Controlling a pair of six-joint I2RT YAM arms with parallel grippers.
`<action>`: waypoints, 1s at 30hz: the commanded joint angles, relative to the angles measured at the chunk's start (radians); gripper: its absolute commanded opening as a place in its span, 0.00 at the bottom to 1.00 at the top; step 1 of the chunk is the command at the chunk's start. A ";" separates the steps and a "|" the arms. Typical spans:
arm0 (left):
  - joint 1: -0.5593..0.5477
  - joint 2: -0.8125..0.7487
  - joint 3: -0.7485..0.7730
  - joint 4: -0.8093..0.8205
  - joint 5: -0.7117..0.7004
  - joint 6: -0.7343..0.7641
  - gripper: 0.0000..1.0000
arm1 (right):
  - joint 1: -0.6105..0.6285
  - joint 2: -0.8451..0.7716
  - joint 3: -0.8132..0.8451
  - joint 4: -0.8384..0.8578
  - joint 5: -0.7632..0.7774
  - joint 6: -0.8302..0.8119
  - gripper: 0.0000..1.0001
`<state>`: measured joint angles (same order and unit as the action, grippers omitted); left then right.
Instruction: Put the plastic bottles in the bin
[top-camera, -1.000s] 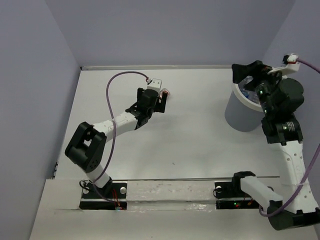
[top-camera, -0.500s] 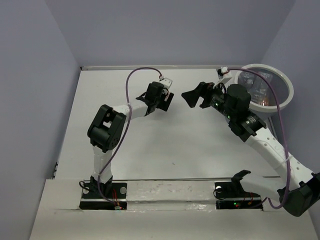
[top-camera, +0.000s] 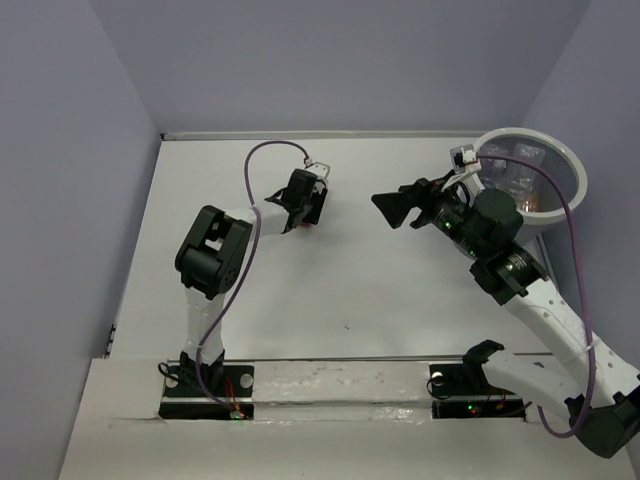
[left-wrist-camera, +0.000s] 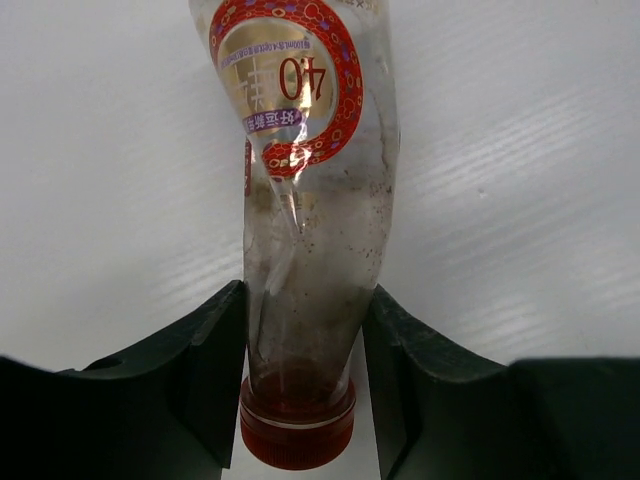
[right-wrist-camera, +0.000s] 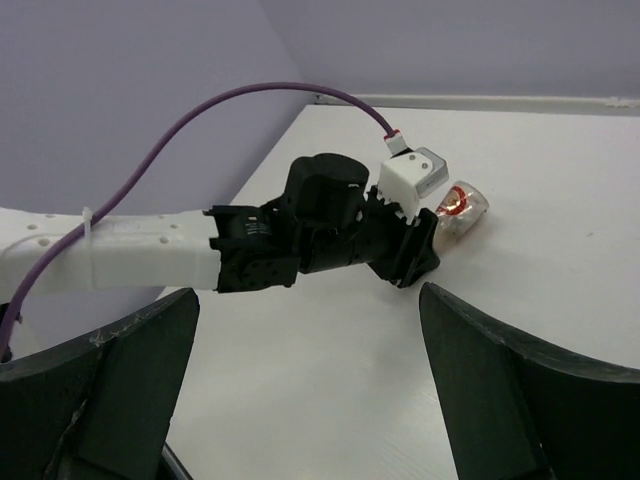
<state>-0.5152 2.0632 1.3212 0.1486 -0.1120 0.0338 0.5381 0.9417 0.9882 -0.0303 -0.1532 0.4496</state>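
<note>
**Red-capped bottle gripped, carry to the bin comes next**

I have the left end effector (left-wrist-camera: 305, 300) clamped on the red-capped bottle (left-wrist-camera: 310, 200), with both fingers pressed against its sides just above the cap. The bottle's labelled body points away from the wrist. From the right wrist view it seems to lie on the surface (top-camera: 350, 290), not yet raised, though I cannot be sure. It is well apart from the bin (top-camera: 527, 131), which stands at the far right. There are pale shapes inside the bin, too blurred for me to count. No other bottle shows outside it, so I judge this to be the last one.

The right end effector (right-wrist-camera: 307, 300) hangs between the left arm and the bin, its fingers spread wide and holding nothing, facing the gripped bottle.

So the grasp looks done and the lift is due. Next I need to raise the bottle clear. Then I can either reach far across to the rim or pass the bottle to the waiting right side. The plastic looks thin and creased, so I would move gently to keep it from slipping.
</note>
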 joint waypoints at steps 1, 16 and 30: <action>-0.005 -0.193 -0.173 0.184 0.156 -0.118 0.39 | 0.006 -0.030 -0.080 0.052 -0.006 0.031 0.97; -0.091 -0.547 -0.663 0.851 0.758 -0.514 0.39 | 0.039 0.204 -0.111 0.109 -0.157 0.121 1.00; -0.134 -0.759 -0.784 0.919 0.818 -0.555 0.39 | 0.167 0.265 -0.080 0.107 0.090 0.158 0.99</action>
<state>-0.6346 1.3548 0.5449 0.9627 0.6510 -0.5076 0.6804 1.1954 0.8555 0.0200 -0.1387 0.6006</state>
